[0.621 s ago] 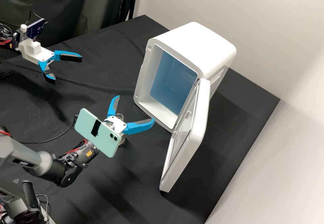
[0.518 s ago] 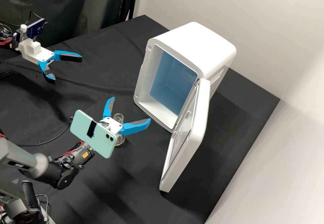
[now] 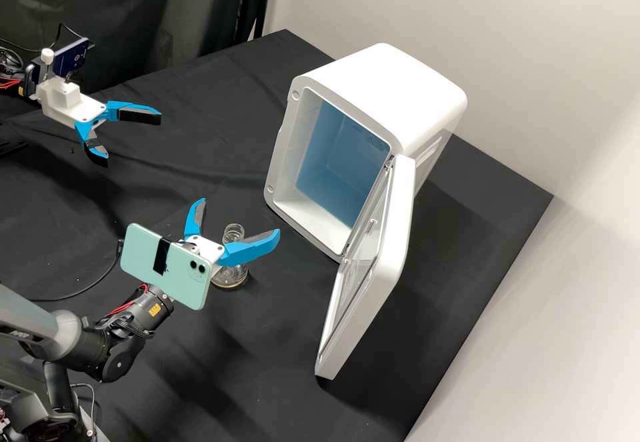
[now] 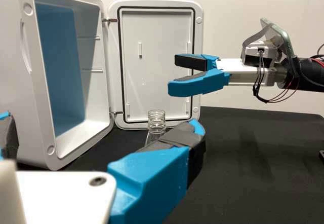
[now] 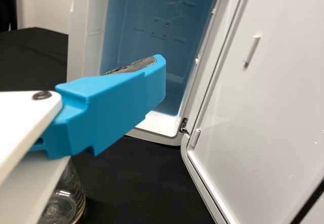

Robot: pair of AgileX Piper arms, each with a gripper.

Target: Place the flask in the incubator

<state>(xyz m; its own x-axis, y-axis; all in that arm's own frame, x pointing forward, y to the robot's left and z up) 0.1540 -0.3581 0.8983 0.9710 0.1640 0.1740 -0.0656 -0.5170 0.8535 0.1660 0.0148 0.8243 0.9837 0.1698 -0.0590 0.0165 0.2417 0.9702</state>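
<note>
Two pincers gape and neither holds anything. The right gripper (image 3: 238,219) hangs with its fingers spread wide just over the glass flask (image 3: 231,274), which stands upright on the black bench (image 3: 200,129) before the incubator (image 3: 373,89). The incubator's door (image 3: 373,262) is swung open. The left gripper (image 3: 131,137) sits well apart, likewise spread. Grasping, carrying and placing all appear still to do.

Black cloth (image 3: 220,129) covers bench, wrinkled toward left side, smoother at right, far corner close to wall. Plain white wall (image 3: 533,42) behind and along right edge of bench. Dark curtain (image 3: 133,2) hangs behind bench at rear left. Thin black cable (image 3: 87,278) hangs curved above cloth at near left.
</note>
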